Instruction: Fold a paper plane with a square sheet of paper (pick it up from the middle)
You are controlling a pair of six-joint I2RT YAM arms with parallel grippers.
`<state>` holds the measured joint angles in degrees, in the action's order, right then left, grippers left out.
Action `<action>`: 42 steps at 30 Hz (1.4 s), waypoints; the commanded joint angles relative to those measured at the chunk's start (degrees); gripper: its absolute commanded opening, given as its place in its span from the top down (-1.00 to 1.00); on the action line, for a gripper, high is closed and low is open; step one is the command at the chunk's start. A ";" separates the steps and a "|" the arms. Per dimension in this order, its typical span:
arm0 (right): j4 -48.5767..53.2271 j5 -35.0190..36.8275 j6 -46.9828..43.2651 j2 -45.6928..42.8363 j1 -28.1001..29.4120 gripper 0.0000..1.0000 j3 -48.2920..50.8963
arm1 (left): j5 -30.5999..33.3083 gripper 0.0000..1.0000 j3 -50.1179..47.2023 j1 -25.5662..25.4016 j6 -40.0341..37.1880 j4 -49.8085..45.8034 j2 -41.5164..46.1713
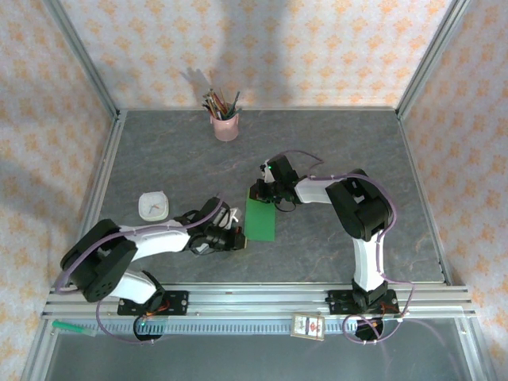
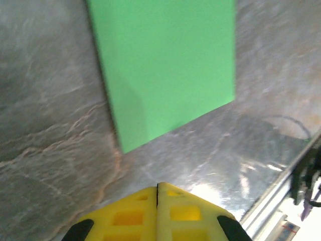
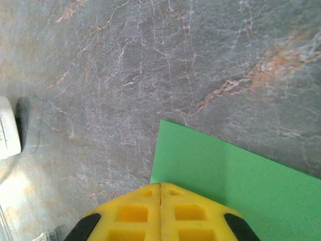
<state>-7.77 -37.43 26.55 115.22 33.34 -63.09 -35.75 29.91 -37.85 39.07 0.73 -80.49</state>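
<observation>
The square sheet of paper (image 1: 260, 219) is bright green and lies flat on the grey table as a narrow upright rectangle. My left gripper (image 1: 237, 239) sits at its near left corner. In the left wrist view the yellow fingers (image 2: 158, 187) are pressed together with nothing between them, and bare table separates them from the paper (image 2: 165, 65). My right gripper (image 1: 263, 195) is at the paper's far end. Seen from the right wrist, it (image 3: 160, 185) is shut, with its tips over the edge of the paper (image 3: 235, 181) near a corner.
A pink cup of pens (image 1: 225, 124) stands at the back. A small white dish (image 1: 153, 205) lies left of the paper and shows as (image 3: 7, 128) from the right wrist. A white card (image 1: 309, 325) rests on the front rail. Metal rails frame the table.
</observation>
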 commanded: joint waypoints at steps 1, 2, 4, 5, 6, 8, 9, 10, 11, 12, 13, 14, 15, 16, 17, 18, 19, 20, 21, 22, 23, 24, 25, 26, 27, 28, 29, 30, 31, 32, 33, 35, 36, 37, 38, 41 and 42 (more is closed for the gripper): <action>8.48 2.39 -2.74 0.86 -0.03 0.85 1.34 | 1.35 0.96 2.02 1.72 3.98 6.24 1.37; 8.47 1.60 -3.06 0.23 -0.03 0.84 0.91 | 1.64 0.96 2.50 2.36 5.21 8.49 0.06; 9.04 0.49 -3.51 -1.60 -0.12 0.80 -0.19 | 2.15 0.96 4.63 3.75 6.92 11.23 -4.09; 9.46 0.28 -3.62 -2.64 -0.12 0.79 -0.65 | 3.01 0.96 5.45 4.13 7.28 12.12 -5.80; 9.89 0.46 -3.69 -3.94 -0.20 0.77 -0.93 | 3.85 0.97 6.43 4.48 7.42 13.05 -7.62; 11.40 1.25 -3.71 -6.43 -0.55 0.74 -1.18 | 4.68 0.97 8.37 4.79 7.42 14.03 -11.11; 12.34 1.91 -3.88 -7.85 -0.75 0.72 -1.03 | 4.83 0.97 9.29 4.78 7.36 14.61 -12.86; 12.99 2.70 -4.07 -9.10 -1.03 0.71 -0.73 | 4.81 0.97 10.42 4.78 7.26 14.81 -14.19; 13.72 3.33 -4.27 -10.84 -1.29 0.69 0.04 | 4.53 0.97 11.49 4.79 7.25 15.44 -15.57; 14.43 4.07 -4.33 -12.19 -1.61 0.68 1.10 | 4.10 0.97 12.51 4.80 7.33 15.70 -16.69; 15.10 4.85 -4.18 -13.77 -1.83 0.67 2.14 | 3.73 0.97 13.11 4.80 7.34 15.91 -17.62; 15.91 5.97 -4.11 -15.53 -1.99 0.65 3.70 | 3.58 0.97 13.48 4.71 7.34 16.14 -18.33; 16.91 7.68 -3.98 -17.40 -2.14 0.64 5.38 | 3.81 0.97 13.69 4.71 7.18 16.06 -18.79; 18.03 9.29 -3.81 -19.03 -2.04 0.62 6.93 | 4.17 0.97 13.71 4.69 7.01 15.93 -19.12; 18.42 9.95 -3.47 -21.03 -2.05 0.61 9.05 | 4.64 0.97 13.70 4.64 6.69 15.27 -19.49; 18.16 9.64 -2.70 -23.14 -2.01 0.57 11.44 | 5.17 0.97 13.36 4.63 6.38 14.77 -19.83; 17.45 9.01 -1.51 -25.22 -1.72 0.53 13.95 | 5.61 0.96 12.89 4.64 6.28 14.74 -20.09; 16.81 8.32 -0.47 -27.11 -1.24 0.48 16.21 | 5.93 0.97 12.36 4.68 6.11 14.69 -20.51; 16.54 7.80 0.58 -28.53 -0.59 0.45 18.04 | 6.17 0.97 12.00 4.65 6.02 14.56 -21.11; 16.46 7.64 1.32 -29.41 0.17 0.42 19.31 | 6.26 0.96 11.55 4.71 5.87 14.56 -21.60; 16.20 7.50 2.02 -30.14 1.16 0.40 20.59 | 6.51 0.97 11.16 4.61 5.68 14.42 -21.94; 15.80 7.36 2.99 -30.73 2.07 0.38 21.95 | 7.01 0.97 10.60 4.54 5.54 14.34 -21.99; 15.47 7.26 3.76 -31.20 2.69 0.36 22.93 | 7.47 0.96 9.93 4.53 5.49 14.51 -21.92; 14.86 7.19 4.64 -31.69 3.39 0.35 24.15 | 7.68 0.97 9.40 4.47 5.58 14.72 -21.81; 14.01 7.01 5.57 -32.22 4.03 0.34 25.30 | 7.88 0.97 9.04 4.52 5.58 14.82 -21.81; 13.20 6.81 6.28 -32.57 4.53 0.33 26.10 | 7.92 0.97 8.82 4.51 5.61 14.83 -21.82; 12.44 6.47 6.92 -32.77 5.11 0.33 26.75 | 7.88 0.97 8.64 4.45 5.58 14.85 -21.92; 12.17 6.32 7.27 -32.67 5.55 0.32 27.09 | 7.89 0.97 8.55 4.45 5.58 14.82 -22.07; 12.12 6.39 7.46 -32.60 5.87 0.32 27.19 | 7.84 0.97 8.56 4.45 5.49 14.82 -22.17; 12.08 6.57 7.55 -32.51 6.18 0.31 27.43 | 7.72 0.97 8.67 4.45 5.41 14.82 -22.42; 12.08 6.79 7.72 -32.43 6.27 0.31 27.73 | 7.63 0.97 8.80 4.44 5.34 14.70 -22.60; 11.90 7.08 7.99 -32.42 6.30 0.31 28.23 | 7.53 0.97 8.95 4.36 5.23 14.56 -22.78; 11.97 7.14 8.00 -32.34 6.38 0.30 28.48 | 7.58 0.97 9.00 4.36 5.14 14.56 -22.78; 11.99 7.14 8.00 -32.27 6.38 0.30 28.59 | 7.59 0.97 8.97 4.36 5.14 14.54 -22.86; 11.77 6.96 8.07 -32.21 6.41 0.29 28.80 | 7.58 0.97 9.01 4.36 5.14 14.40 -22.87; 10.43 6.00 8.69 -31.90 6.47 0.29 29.16 | 7.53 0.97 9.28 4.36 4.89 13.97 -23.03; 10.04 5.59 8.81 -31.82 6.55 0.29 29.29 | 7.70 0.97 9.29 4.36 4.88 13.86 -22.87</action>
<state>4.49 -31.33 34.13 84.12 39.46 -34.79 -30.81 40.45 -33.28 45.12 18.98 -101.16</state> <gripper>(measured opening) 0.353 0.062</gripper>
